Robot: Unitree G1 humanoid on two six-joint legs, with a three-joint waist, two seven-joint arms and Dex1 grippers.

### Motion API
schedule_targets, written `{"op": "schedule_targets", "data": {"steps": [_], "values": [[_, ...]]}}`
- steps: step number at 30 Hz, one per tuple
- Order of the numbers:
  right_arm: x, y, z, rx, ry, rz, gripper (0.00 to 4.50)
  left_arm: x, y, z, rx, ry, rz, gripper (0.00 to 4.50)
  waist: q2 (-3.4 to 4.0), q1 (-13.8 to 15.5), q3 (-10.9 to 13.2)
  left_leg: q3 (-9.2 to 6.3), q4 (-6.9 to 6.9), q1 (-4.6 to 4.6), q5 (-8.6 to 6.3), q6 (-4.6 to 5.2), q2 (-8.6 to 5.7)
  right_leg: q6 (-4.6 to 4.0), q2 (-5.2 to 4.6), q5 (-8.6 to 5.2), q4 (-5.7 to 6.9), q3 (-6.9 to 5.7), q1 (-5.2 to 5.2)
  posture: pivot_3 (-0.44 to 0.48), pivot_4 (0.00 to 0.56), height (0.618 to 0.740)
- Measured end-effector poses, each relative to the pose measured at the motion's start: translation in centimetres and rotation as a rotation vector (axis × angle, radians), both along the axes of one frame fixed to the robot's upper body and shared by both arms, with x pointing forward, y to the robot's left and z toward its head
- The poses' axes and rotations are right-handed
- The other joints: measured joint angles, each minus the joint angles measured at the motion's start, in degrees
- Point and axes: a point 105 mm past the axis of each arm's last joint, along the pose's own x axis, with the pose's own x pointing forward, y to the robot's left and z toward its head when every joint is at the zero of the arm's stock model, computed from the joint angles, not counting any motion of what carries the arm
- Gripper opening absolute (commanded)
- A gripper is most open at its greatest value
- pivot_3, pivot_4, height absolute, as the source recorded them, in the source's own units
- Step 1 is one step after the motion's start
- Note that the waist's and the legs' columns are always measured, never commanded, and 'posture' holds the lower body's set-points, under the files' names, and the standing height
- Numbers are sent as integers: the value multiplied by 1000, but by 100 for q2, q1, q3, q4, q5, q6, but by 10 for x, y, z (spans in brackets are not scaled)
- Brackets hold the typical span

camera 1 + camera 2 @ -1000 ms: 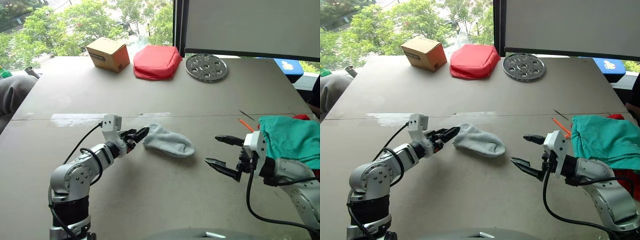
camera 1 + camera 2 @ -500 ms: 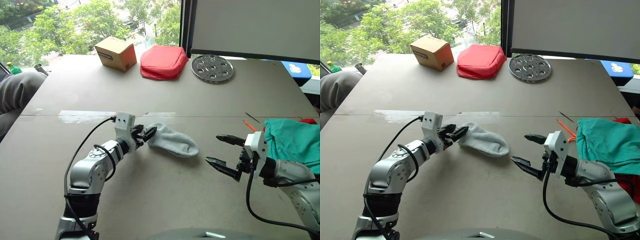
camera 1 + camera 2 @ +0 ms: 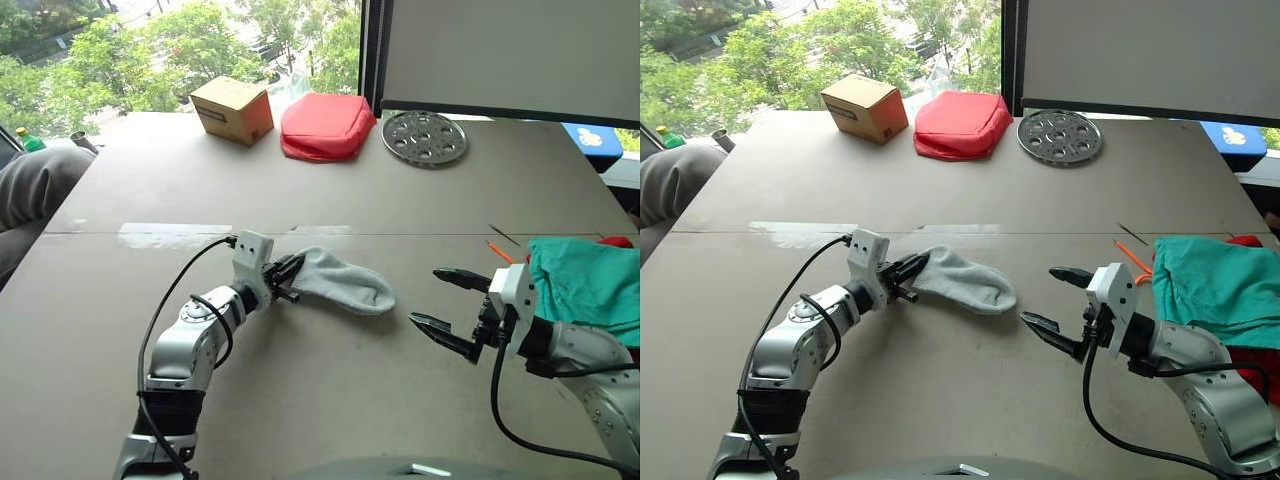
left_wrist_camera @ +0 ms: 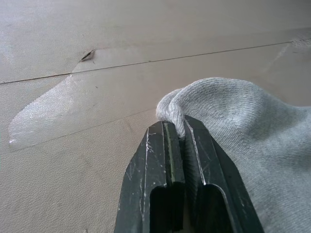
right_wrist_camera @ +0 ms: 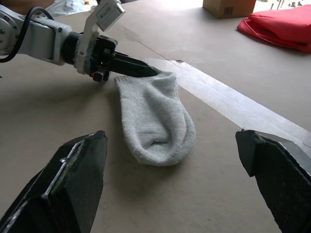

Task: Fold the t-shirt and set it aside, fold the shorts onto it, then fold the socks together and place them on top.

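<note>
While the left gripper pinches cloth, the right one waits with nothing between its fingers.

Left gripper: the left gripper (image 3: pixel 292 276) has its two black fingers pressed together on the open cuff edge of the light grey knit socks (image 3: pixel 341 281); the left wrist view shows the cloth nipped between the fingertips (image 4: pixel 170 131).

Socks: limp and flat on the bench (image 3: pixel 330 200), near its middle and towards the near edge; the cuff end is at the left gripper and the rounded toe end points towards the right gripper. Whether one sock or two lie stacked cannot be told.

Right gripper: the right gripper (image 3: pixel 440 305) has its fingers spread wide apart, gripping nothing, just beyond the socks' toe end and not touching it; the right wrist view shows the socks (image 5: pixel 154 116) between and ahead of its two fingers.

Shorts: the teal-green lightweight fabric shorts (image 3: pixel 590 280) lie bunched at the right edge of the bench, behind the right gripper, with a bright orange drawstring cord (image 3: pixel 493 249) poking out towards the middle.

T-shirt: a sliver of the bright red thin cloth t-shirt (image 3: pixel 1252 355) peeks out beneath the shorts at the right edge.

Far edge: a brown cardboard box (image 3: pixel 232 108), a puffy red cushion-like pouch (image 3: pixel 325 125) and a round grey metal disc with holes (image 3: pixel 424 137) stand in a row from left to right.

Seam: a strip of clear tape (image 3: pixel 160 234) lies on the bench's cross seam, left of the socks.
</note>
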Motion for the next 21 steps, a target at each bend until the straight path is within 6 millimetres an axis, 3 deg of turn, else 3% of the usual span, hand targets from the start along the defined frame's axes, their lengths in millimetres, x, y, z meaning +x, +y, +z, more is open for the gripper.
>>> {"op": "schedule_targets", "data": {"steps": [3, 6, 9, 12, 15, 21], "values": [[1, 1, 2, -1, -9, 1, 4500, -1, 13, 4, -2, 5, 15, 18, -3, -20, 3, 3, 0, -1, 0, 0, 1, 0, 7, 0, 1, 0, -1, 0, 150, 739], [3, 1, 4, -1, -18, 4, 4500, 2, 40, 12, 46, -10, 74, 18, -14, -43, 13, 3, -1, -3, 0, 0, 3, 0, 12, 0, 2, -1, -5, 0, 150, 739], [6, 2, 5, -1, -24, 4, 4500, 6, 70, 33, 171, -64, 114, 18, -21, -46, 29, -3, -1, -7, 0, 0, 3, 0, 11, 0, 1, -5, -9, 0, 150, 739], [7, 3, 6, 0, -24, 9, 4500, 10, 83, 60, 324, -149, 92, 18, -14, -10, 48, -1, -1, -8, 0, -1, 4, -1, 8, 0, 0, -6, -9, 0, 150, 739], [8, 3, 6, 1, -23, 10, 4500, 10, 73, 72, 417, -190, 25, 18, -11, 9, 55, -2, -1, -9, 0, -1, 8, -1, 3, 0, 0, -6, -8, 0, 150, 739], [9, 5, 4, 4, -15, 12, 4500, 6, 24, 68, 563, -194, -131, 18, -18, -4, 57, 4, -1, -8, 0, -1, 2, 0, 7, 1, 2, -1, -5, 0, 150, 739]]}}
